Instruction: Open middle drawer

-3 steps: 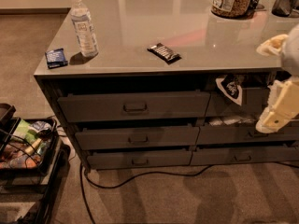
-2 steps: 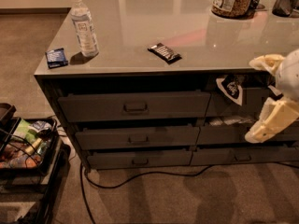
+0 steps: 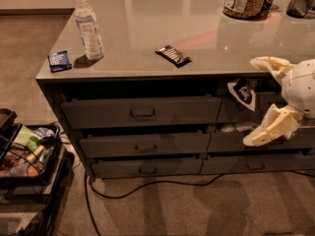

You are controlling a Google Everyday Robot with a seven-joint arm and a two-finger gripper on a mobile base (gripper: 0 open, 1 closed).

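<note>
The middle drawer point(image 3: 145, 144) is the dark grey front in the left column, between the taller top drawer point(image 3: 142, 112) and the slim bottom drawer point(image 3: 146, 167). Its small dark pull point(image 3: 146, 147) sits at its centre. None of its inner floor shows. My gripper point(image 3: 259, 102) is at the right edge, in front of the right column of drawers and well to the right of the pull. It is open and empty, with one cream finger point(image 3: 268, 63) up at counter height and the other finger point(image 3: 271, 129) lower down.
On the counter point(image 3: 197, 28) stand a water bottle point(image 3: 88, 27), a blue packet point(image 3: 59, 61), a snack bar point(image 3: 173, 55) and a jar point(image 3: 244, 0). A bag point(image 3: 242, 92) pokes out of the upper right drawer. A black cable point(image 3: 147, 183) lies on the carpet. A cart of items point(image 3: 24, 156) stands at left.
My gripper has moved left into view, from the right edge towards the right drawers. The drawers have not moved.
</note>
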